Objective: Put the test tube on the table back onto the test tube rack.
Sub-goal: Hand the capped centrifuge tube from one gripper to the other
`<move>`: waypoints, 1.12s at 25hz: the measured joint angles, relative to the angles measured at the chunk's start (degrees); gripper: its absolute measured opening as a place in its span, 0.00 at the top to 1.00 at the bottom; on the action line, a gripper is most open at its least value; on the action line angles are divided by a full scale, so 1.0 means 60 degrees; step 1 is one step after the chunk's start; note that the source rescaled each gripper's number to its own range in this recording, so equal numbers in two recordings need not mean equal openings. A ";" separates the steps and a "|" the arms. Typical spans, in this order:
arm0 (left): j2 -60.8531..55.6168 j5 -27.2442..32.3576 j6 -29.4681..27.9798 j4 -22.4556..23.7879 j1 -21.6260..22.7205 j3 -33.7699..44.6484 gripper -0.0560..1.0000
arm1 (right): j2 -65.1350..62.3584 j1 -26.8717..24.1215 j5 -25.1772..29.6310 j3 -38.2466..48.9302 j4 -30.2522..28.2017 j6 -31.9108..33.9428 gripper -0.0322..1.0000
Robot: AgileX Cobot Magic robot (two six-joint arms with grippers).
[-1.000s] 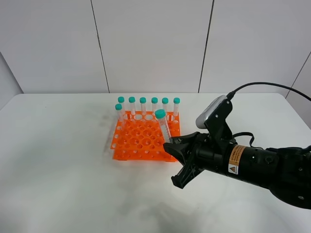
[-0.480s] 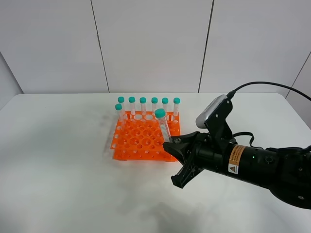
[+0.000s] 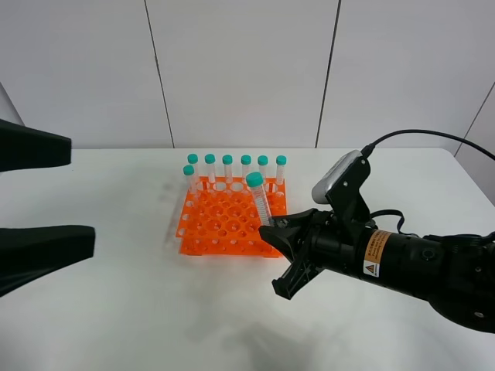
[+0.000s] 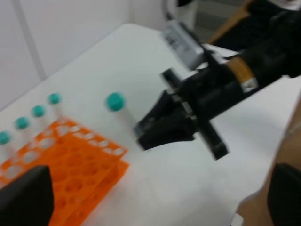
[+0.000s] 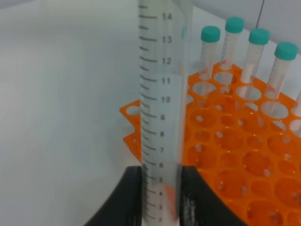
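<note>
My right gripper (image 3: 272, 232) is shut on a test tube (image 3: 260, 202), a clear tube with a teal cap held nearly upright. It hovers over the front right corner of the orange test tube rack (image 3: 220, 226). In the right wrist view the tube (image 5: 162, 94) stands between my black fingers (image 5: 126, 200), beside the rack (image 5: 235, 160). My left gripper (image 3: 81, 193) is open and empty, close to the camera at the left, far from the rack. The left wrist view shows the tube's cap (image 4: 114, 101), the rack (image 4: 70, 162) and the right gripper (image 4: 162, 134).
Several other teal-capped tubes (image 3: 227, 170) stand in the rack's back row and left back corner. The white table (image 3: 116, 309) runs wide around the rack. The right arm (image 3: 402, 259) lies across the right side.
My left gripper's open fingers have come into the exterior view at the left edge. The right gripper and its tube have not moved.
</note>
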 joint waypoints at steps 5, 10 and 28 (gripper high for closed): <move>0.1058 -0.0943 0.0435 -0.0106 -0.0470 0.0000 0.00 | 0.0000 0.0000 -0.0031 0.0000 0.0000 0.0000 0.94; 0.2233 -0.1863 0.1113 -0.0450 -0.0811 0.0000 0.00 | 0.0000 0.0000 -0.0036 0.0000 0.0000 0.0000 0.94; 0.6600 -0.2578 0.4079 -0.3514 -0.1310 -0.1619 0.00 | 0.0000 0.0000 -0.0060 0.0000 0.0000 -0.0043 0.94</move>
